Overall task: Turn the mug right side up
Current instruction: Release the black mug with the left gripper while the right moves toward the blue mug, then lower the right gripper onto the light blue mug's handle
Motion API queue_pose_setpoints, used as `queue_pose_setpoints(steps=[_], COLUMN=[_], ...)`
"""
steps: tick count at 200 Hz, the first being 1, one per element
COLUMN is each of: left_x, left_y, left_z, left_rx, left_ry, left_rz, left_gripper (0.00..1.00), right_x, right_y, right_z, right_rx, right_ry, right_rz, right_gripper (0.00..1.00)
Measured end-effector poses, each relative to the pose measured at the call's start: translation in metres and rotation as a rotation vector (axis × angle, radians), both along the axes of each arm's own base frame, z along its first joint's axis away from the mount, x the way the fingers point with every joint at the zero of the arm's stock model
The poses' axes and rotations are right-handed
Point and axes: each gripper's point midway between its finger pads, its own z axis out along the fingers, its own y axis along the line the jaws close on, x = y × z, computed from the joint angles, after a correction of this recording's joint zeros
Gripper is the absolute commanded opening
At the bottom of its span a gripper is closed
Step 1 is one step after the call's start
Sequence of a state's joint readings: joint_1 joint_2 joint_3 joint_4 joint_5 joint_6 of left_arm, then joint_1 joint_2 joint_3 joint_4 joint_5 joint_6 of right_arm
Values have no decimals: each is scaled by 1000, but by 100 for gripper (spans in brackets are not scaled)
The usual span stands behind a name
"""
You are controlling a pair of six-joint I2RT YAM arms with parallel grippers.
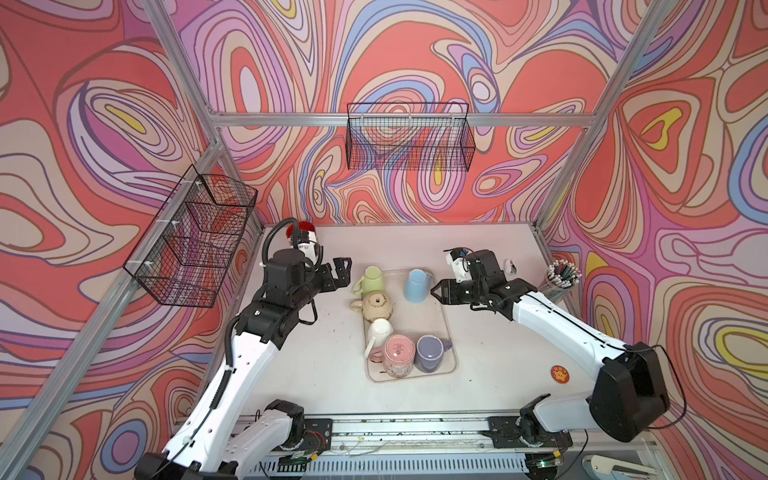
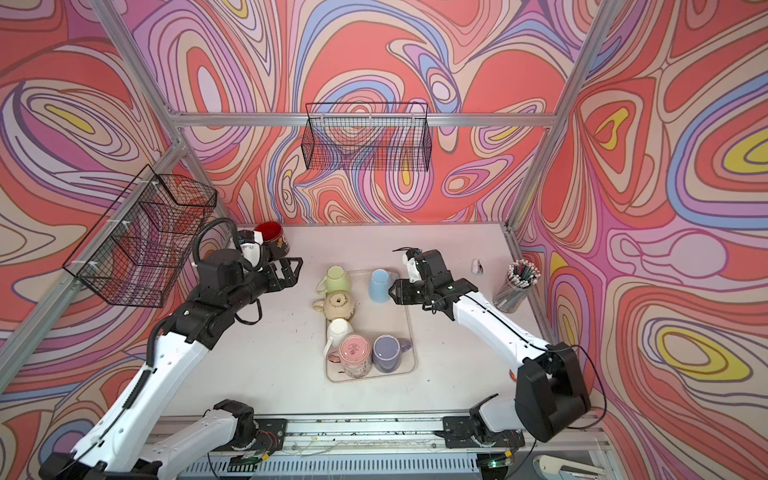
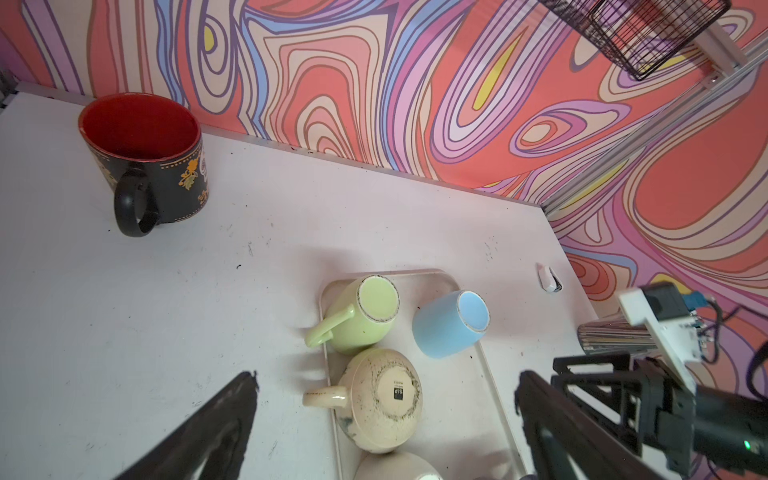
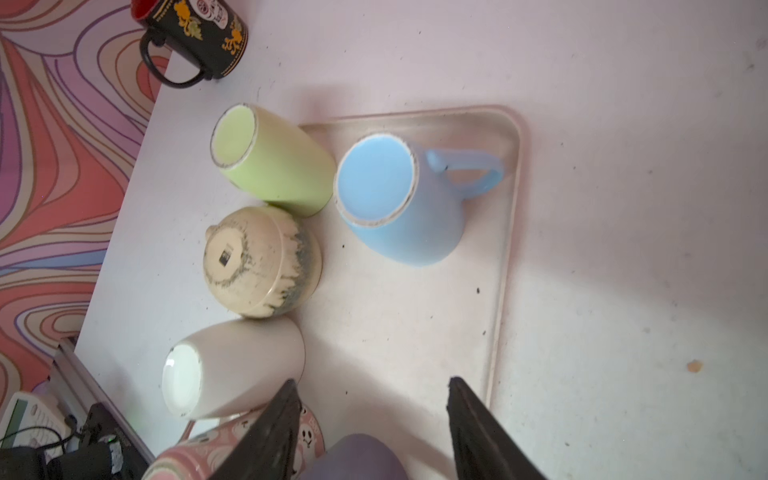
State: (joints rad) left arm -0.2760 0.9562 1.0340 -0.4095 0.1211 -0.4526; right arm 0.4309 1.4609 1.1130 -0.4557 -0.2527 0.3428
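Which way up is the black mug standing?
Upright: the black mug rests on its base on the table, rim and red inside facing up.

Lab test cell: aluminium frame (image 1: 332, 119), patterned walls (image 1: 415, 50).

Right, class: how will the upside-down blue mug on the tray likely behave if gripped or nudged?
The blue mug looks like glazed ceramic: probably rigid, slippery and breakable if dropped. Standing on its wider mouth on the tray, it should slide rather than tip when nudged.
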Motion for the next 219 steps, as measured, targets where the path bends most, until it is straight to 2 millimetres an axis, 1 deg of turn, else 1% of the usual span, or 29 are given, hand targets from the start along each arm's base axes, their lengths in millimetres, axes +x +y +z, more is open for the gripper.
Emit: queue_pose_setpoints(steps=[17,34,48,60,87,108,133,161,194,219], left_x=[-17,-31,-41,-49,-58,-60,-62,-64,-65,-65], left_y=[5,9,12,14,16,16,14,14,12,12], left_z=[-2,-8,-16,-26,-49,-58,-56,-54,-54,-54], left_rx=[12,26,38,45,59,71,68,64,61,60], left_ry=[2,12,23,36,66,86,80,70,71,72], left_rz=[-5,-11,-15,-17,-22,-31,-45,-50,-57,-59], left_gripper=[100,100,100,100,100,100,100,100,100,100], right_x=[31,60,80,97,122,133,145,152,148,144], right_y=[3,5,5,6,2,-2,-11,-17,-19,-20], right_z=[6,4,-7,-21,-48,-59,-61,-65,-86,-92], right_rx=[-16,-45,-81,-124,-208,-250,-277,-305,-334,-348], right_ry=[-7,-1,19,45,96,123,133,140,182,198], right_rz=[-30,-58,-77,-93,-119,-133,-153,-163,-148,-134], right_gripper=[57,57,57,57,57,57,58,58,57,57])
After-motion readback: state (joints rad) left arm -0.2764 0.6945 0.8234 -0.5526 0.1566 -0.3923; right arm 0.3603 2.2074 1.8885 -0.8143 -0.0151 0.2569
